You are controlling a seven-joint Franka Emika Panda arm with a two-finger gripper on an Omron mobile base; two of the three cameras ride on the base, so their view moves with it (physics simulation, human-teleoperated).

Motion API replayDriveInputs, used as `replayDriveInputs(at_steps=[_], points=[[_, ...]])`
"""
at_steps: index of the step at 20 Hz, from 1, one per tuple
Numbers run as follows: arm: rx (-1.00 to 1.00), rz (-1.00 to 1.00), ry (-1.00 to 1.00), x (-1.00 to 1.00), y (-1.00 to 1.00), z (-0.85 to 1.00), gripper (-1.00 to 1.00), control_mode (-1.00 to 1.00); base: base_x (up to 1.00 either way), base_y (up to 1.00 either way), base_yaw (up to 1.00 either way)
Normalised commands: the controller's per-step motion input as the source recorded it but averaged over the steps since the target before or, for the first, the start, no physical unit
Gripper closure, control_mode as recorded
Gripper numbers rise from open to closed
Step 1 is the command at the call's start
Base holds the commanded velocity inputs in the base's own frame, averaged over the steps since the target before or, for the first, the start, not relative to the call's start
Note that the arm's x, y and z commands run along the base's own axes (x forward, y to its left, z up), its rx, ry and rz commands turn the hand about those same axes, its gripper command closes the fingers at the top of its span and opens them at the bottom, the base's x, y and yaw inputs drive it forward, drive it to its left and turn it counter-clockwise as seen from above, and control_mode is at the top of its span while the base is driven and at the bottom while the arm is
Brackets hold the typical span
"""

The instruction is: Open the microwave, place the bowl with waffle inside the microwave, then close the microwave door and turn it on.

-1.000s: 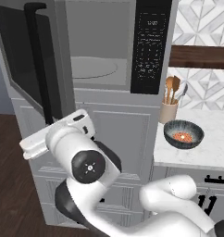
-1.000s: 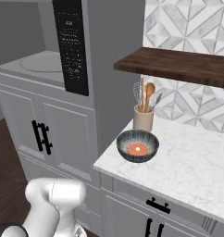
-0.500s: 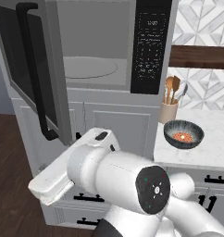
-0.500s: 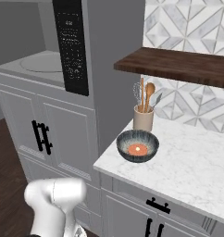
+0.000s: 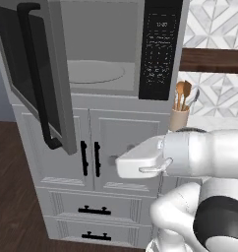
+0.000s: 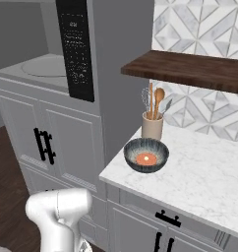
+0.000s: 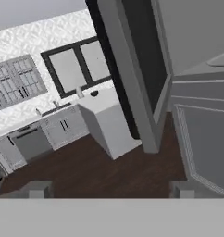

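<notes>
— Door status?

— Microwave door stands swung wide to the left, handle outward; the microwave cavity is exposed, turntable bare.

— Your pincer?

— My pincer points past the door's edge toward the dark floor. The two tips sit well apart, spread, with nothing between them.

— The bowl?

— The bowl rests on the worktop near its left edge, just in front of the utensil cup. The waffle lies inside it, orange at the centre.
</notes>
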Motion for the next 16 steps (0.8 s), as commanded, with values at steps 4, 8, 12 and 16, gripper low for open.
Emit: replayDriveInputs(at_steps=[4, 8, 12, 16], points=[[0.51, -0.01, 0.23, 0.07, -0.96, 0.30, -1.00, -1.00, 0.00, 0.00, 0.00], [0.32, -0.02, 0.29, 0.34, -0.54, 0.46, -1.00, -1.00, 0.00, 0.00, 0.00], [0.03, -0.10, 0.35, 0.53, 0.08, 0.13, -1.00, -1.00, 0.00, 0.00, 0.00], [0.00, -0.18, 0.35, 0.49, 0.27, 0.00, -1.00, -1.00, 0.00, 0.00, 0.00]])
